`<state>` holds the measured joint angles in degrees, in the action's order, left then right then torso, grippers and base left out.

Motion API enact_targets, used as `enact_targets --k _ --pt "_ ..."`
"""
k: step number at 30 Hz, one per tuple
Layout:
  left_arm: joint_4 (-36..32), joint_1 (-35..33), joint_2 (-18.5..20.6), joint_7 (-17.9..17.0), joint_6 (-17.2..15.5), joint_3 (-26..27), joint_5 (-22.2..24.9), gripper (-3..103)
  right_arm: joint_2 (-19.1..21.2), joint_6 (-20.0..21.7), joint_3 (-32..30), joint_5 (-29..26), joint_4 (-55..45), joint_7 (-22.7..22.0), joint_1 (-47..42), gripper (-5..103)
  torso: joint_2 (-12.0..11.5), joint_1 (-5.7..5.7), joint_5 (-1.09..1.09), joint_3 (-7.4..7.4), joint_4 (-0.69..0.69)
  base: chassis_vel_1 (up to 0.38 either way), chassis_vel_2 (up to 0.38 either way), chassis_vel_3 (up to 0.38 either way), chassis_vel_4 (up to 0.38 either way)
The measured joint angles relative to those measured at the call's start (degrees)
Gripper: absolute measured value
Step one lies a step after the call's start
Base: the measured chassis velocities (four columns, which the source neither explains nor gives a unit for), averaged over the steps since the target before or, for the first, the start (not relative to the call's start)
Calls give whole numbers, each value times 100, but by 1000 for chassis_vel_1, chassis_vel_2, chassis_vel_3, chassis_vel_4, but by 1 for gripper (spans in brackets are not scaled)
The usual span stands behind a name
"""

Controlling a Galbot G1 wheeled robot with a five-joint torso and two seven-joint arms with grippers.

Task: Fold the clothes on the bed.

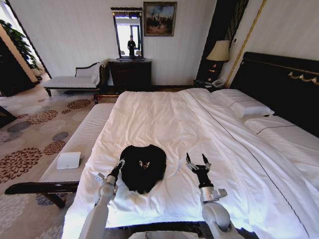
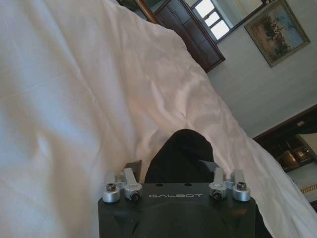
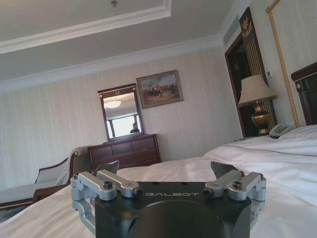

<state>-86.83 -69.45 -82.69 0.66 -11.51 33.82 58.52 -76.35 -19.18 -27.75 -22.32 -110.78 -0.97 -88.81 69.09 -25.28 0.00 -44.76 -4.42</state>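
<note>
On the far left, a narrow striped bench point(image 1: 84, 134) runs along the foot of the bed point(image 1: 199, 129), with a small white box point(image 1: 68, 160) lying on it; it stays outside the work and leaves the duvet's near edge free for the arms to reach over.

The left claw point(image 1: 119, 165) sits at the left edge of the black T-shirt point(image 1: 143, 167), low on the duvet. The left wrist view shows its fingers point(image 2: 130, 173) spread, with a dark fold of cloth rising between them; whether they pinch the cloth or only straddle it I cannot tell. That placement suits taking hold of a side edge to draw it across.

The T-shirt lies spread out flat near the foot of the bed, roughly between the two arms, with a small pale mark showing at its middle. In my judgement it is laid out flat rather than folded, so folding work remains.

To the right, the right claw point(image 1: 198, 162) is raised clear of the duvet, fingers wide apart and holding nothing, just beside the shirt but not touching it. It looks parked to keep out of the left arm's way.

Further right, smooth white duvet runs on towards the pillows point(image 1: 241, 105) and dark headboard point(image 1: 279, 84), giving ample room to fold the cloth.
</note>
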Motion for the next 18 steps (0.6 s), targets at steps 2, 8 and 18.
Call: enact_targets --k 2,8,18 --pt "0 -2 -43 0 0 49 0 54 -2 1 19 4 13 0 27 100 0 0 0 0 0 0 0 0 0" --pt "21 -41 -101 2 2 93 -14 37 2 7 53 6 91 0 100 100 0 0 0 0 0 0 0 0 0" --pt "64 -66 -187 6 14 119 -99 1 170 8 110 -86 290 -9 352 100 0 0 0 0 -1 0 0 0 0"
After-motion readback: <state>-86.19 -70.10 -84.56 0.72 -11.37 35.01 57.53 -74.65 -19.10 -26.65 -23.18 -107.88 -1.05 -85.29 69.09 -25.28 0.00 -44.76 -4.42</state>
